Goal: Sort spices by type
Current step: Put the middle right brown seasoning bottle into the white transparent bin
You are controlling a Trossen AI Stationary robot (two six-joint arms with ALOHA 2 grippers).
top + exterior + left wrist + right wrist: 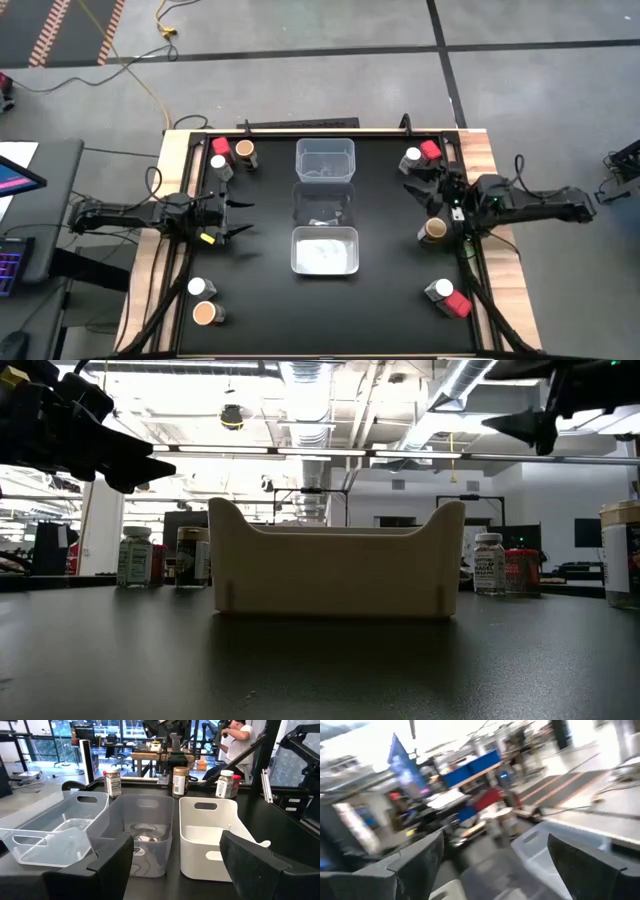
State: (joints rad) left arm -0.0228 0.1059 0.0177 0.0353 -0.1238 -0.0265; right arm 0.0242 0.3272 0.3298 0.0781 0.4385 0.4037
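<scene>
Three bins in a row at table centre. Spice jars clustered toward the four corners around the bins, none inside. Left gripper spread wide, empty, left of the bins. Right gripper spread wide, empty, right of them, near a tan-topped jar.

Table: matt black top, pale wood edging seen along its sides. Three bins at table centre: far bin clear glossy plastic, middle bin smoky translucent plastic, near bin opaque white plastic, smooth.
</scene>
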